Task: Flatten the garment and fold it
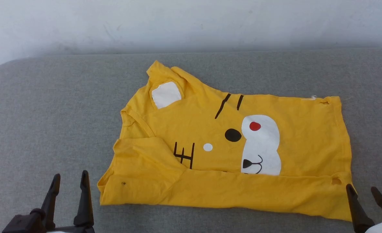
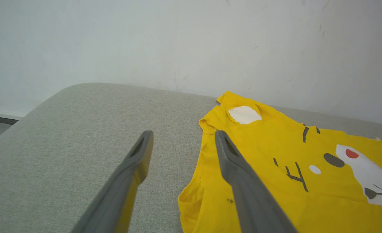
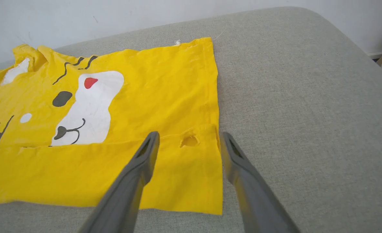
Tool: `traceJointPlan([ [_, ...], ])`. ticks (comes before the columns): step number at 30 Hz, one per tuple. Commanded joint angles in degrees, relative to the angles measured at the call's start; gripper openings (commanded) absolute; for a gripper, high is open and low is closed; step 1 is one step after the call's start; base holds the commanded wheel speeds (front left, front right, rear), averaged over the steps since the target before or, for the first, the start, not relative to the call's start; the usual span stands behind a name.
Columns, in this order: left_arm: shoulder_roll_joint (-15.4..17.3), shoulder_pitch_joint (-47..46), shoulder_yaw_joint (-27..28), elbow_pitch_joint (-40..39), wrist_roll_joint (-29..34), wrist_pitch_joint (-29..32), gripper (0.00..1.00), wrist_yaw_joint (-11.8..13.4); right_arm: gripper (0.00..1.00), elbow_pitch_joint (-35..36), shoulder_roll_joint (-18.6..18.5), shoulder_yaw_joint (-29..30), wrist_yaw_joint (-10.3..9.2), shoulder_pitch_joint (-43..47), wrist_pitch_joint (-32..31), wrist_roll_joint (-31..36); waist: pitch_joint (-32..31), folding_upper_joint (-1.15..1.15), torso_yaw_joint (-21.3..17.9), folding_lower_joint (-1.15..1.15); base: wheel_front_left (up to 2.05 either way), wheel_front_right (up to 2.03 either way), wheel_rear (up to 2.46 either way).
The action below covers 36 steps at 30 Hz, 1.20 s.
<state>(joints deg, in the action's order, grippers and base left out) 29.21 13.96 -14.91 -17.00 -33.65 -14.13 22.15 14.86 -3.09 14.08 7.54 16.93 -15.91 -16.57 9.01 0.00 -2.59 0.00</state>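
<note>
On grey cushion [image 1: 48, 113], garment [image 1: 301, 142]; wall [image 1: 191, 22] behind

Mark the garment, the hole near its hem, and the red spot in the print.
garment [image 1: 301, 136], head view, plain yellow cloth right of the print.
hole [image 3: 189, 141], right wrist view, middle of the hole in the folded-over strip.
red spot [image 1: 255, 126], head view, centre of the spot.
</note>
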Motion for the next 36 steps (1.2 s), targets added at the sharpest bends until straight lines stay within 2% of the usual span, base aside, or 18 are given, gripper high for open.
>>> traceJointPlan([
  [1,0.15,-0.8,0.25,-0.24,0.64,-0.25,1.0,-0.35,1.0,0.16,0.2,-0.13,-0.05,-0.7,0.44,0.41,0.09,0.0,0.09,0.0,0.0,0.0,0.0],
  [13,0.23,-1.43,-1.43,-1.38,3.27,1.03,1.0,0.21,1.0,0.77,0.21,-0.26,-0.05,-0.98,2.09,1.48,-0.43,0.0,0.75,0.0,0.0,0.0,0.0],
  [16,1.28,-2.97,-3.65,-0.83,3.43,5.24,1.0,-0.71,1.0,0.71,0.21,-0.41,-0.05,-0.83,2.12,1.46,-0.41,0.0,0.98,0.0,0.0,0.0,0.0],
  [22,3.89,-7.75,-8.47,2.75,3.38,18.04,1.0,-2.43,1.0,0.64,0.21,-1.34,-0.05,-1.16,1.96,1.6,0.6,0.0,1.03,0.0,0.0,0.0,0.0],
  [27,3.61,-11.42,-9.98,6.45,2.44,25.36,1.0,-1.89,1.0,0.16,0.21,-2.07,-0.05,-1.69,2.06,1.65,1.79,0.0,0.81,0.0,0.0,0.0,0.0],
  [33,2.77,-12.62,-9.97,10.12,1.5,29.33,1.0,0.19,1.0,-0.37,0.21,-2.68,-0.05,-2.05,2.21,1.63,2.93,0.0,0.31,0.0,0.0,0.0,0.0],
  [36,2.27,-12.55,-9.95,10.83,0.19,30.06,1.0,-0.17,1.0,-0.42,0.21,-2.64,-0.05,-2.07,1.98,1.82,3.4,0.0,0.3,0.0,0.0,0.0,0.0],
])
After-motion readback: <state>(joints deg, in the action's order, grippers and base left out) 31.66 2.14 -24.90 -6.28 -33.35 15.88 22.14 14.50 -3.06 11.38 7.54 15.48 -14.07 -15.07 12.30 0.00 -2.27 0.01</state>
